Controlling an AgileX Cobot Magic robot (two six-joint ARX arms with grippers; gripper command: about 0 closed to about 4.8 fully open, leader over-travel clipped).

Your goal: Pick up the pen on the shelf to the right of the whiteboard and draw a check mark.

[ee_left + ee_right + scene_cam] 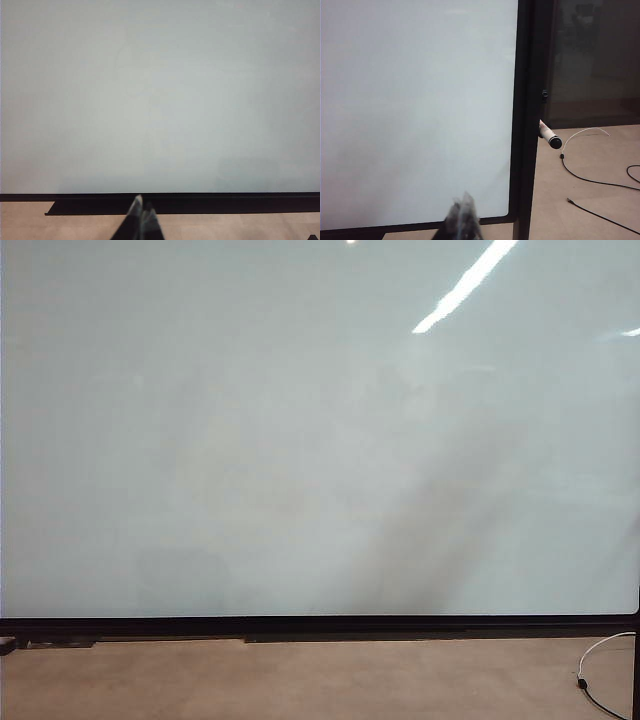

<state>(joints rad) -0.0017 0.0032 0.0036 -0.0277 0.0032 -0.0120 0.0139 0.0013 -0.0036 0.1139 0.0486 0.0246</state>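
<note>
The pen (549, 135) projects from the black frame (524, 115) at the right edge of the whiteboard (415, 110), its dark end pointing away from the board and slightly downward; the right wrist view shows no shelf beneath it. The board surface is blank in all three views, with faint smudges and a bright light reflection (465, 285) near the top of the exterior view. A white cable (580, 135) and black cables (595, 180) lie on the floor (590, 200) beyond the frame. The right gripper (461, 220) sits low in front of the board, well apart from the pen, jaws pressed together and empty. The left gripper (142, 220) sits low before the board's bottom rail (200, 202), jaws also together, holding nothing.
</note>
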